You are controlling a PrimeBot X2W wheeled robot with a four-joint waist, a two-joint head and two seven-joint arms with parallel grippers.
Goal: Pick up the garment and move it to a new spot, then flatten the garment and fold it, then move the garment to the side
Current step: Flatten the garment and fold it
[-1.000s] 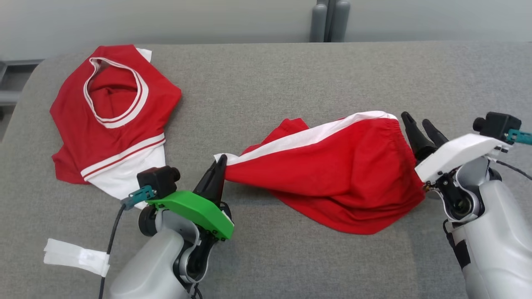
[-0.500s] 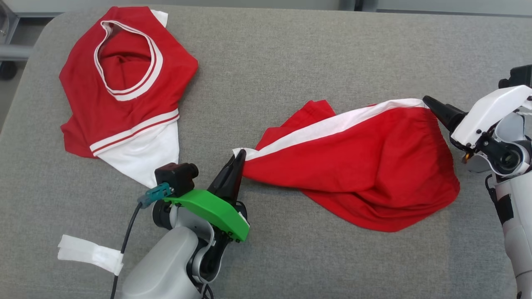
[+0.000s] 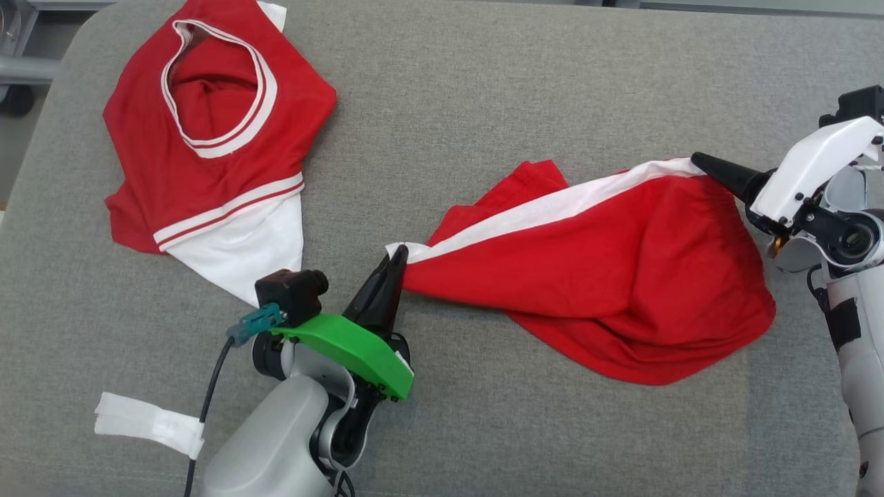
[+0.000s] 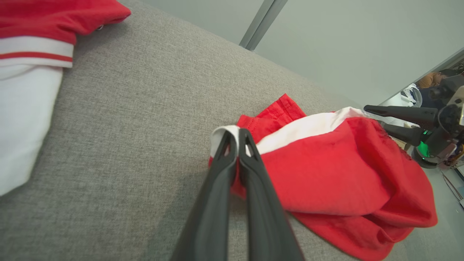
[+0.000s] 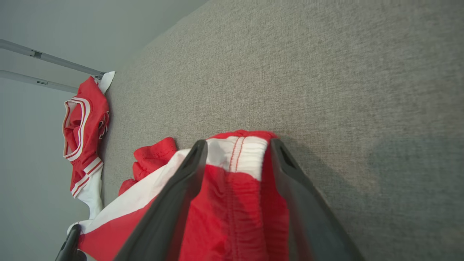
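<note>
The garment point(image 3: 601, 276) is a pair of red shorts with a white side stripe, lying crumpled on the grey padded table point(image 3: 483, 103). My left gripper point(image 3: 397, 259) is shut on the white hem corner at its left end; the left wrist view shows the two fingers point(image 4: 235, 132) pressed together over the cloth point(image 4: 337, 170). My right gripper point(image 3: 697, 162) is at the waistband's far right corner. In the right wrist view it point(image 5: 238, 143) stands open, with the gathered waistband point(image 5: 232, 203) between the spread fingers.
A red and white jersey point(image 3: 207, 152) lies at the far left of the table. A strip of white tape point(image 3: 148, 424) is stuck near the front left edge. Bare grey surface stretches behind and in front of the shorts.
The head camera has tilted down. My right gripper has swung from beside the waistband to point left, its fingers now around the waistband's white end. The left gripper keeps its hold.
</note>
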